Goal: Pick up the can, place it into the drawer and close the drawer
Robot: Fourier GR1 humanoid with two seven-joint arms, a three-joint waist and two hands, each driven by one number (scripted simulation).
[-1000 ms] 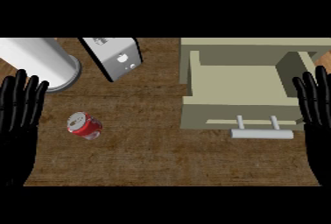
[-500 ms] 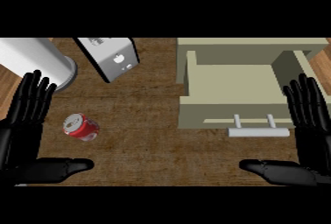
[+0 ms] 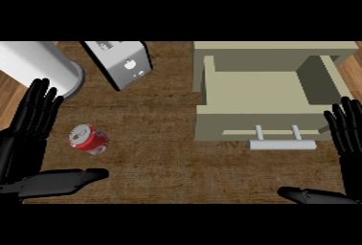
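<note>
Surface (image 3: 163, 158): brown, woven-looking top; bare wood-toned strips show at its far left and far right edges.
Open room: a wide bare stretch runs between the can and the drawer front, and along the near edge between my two thumbs.
Can (image 3: 88, 139): red with a silver top, standing upright on the surface at the left, well apart from the drawer.
Drawer (image 3: 258, 93): pale beige, pulled open toward me at the right; its tray is visible inside, and a pale bar handle (image 3: 281, 142) juts from its front.
Left robot hand (image 3: 32, 131): fingers straight and spread, thumb stretched out below the can; it holds nothing and sits just left of the can without touching it.
Right robot hand (image 3: 346, 143): fingers straight, thumb out toward the left along the near edge; holding nothing, just beside the drawer's right front corner.
White cylinder (image 3: 35, 67): upright, far left.
Grey box (image 3: 120, 62): tilted, between the cylinder and the drawer; a small white mark on its face, too small for me to read.
Can writing: cannot make out.
</note>
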